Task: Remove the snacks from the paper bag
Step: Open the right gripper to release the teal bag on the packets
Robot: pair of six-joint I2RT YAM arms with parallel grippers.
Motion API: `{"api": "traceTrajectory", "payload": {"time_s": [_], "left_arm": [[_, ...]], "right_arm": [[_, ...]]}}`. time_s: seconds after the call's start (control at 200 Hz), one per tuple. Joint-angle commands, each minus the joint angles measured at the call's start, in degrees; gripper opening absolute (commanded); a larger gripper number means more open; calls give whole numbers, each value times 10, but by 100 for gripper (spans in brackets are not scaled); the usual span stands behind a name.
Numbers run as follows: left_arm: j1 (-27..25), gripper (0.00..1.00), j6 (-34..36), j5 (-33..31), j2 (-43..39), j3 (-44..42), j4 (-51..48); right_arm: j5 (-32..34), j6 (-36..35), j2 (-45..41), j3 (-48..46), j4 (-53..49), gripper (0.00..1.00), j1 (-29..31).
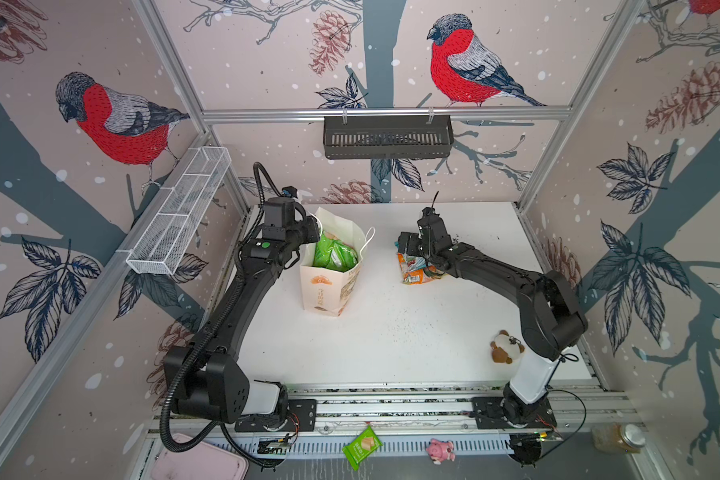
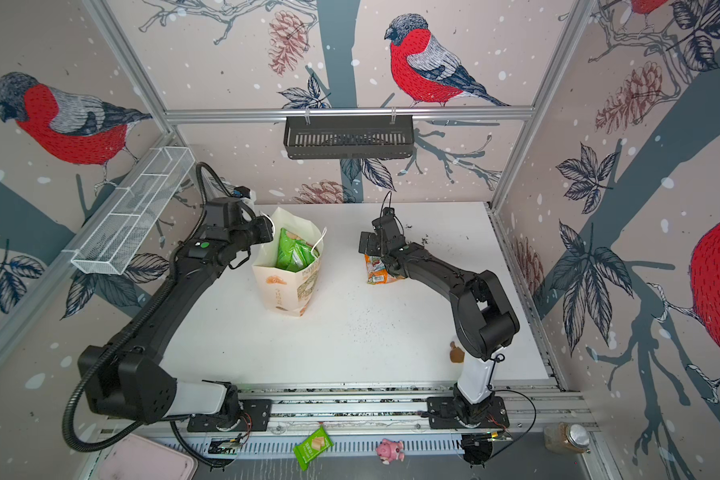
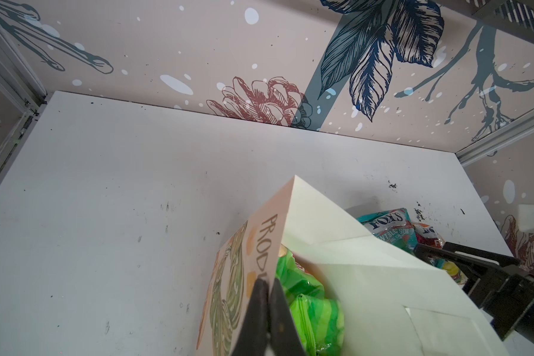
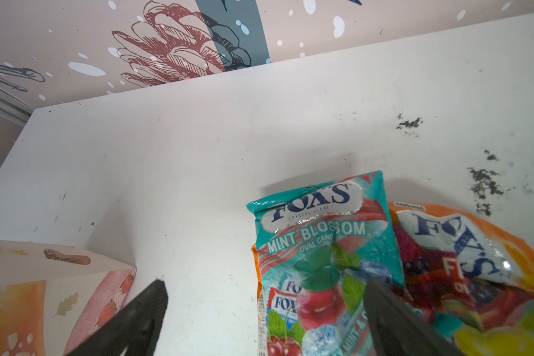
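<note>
While left end effector (image 3: 269,285) pinches paper bag (image 3: 336,246) rim, right end effector (image 4: 265,286) hangs spread over snacks (image 4: 318,240).

Bright, soft light (edges fisheye-bent)

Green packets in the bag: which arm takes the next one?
Right. The right gripper is open and empty over the teal packet on the table; the left gripper is shut on the rim of the bag, probably steadying it.
</note>
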Motion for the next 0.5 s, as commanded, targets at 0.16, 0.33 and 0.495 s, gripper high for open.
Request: {"api": "traceTrajectory", "payload": {"time_s": [0.16, 0.33, 0.495], "left_arm": [[2, 0, -2, 6, -3, 4, 22], [1, 0, -2, 8, -3, 3, 24], [1, 0, -4, 11, 0, 4, 23]], "right_arm": [[42, -6, -52, -25, 15, 100, 14], [51, -3, -81, -45, 21, 100, 20], [50, -6, -109, -63, 21, 100, 28]]}}
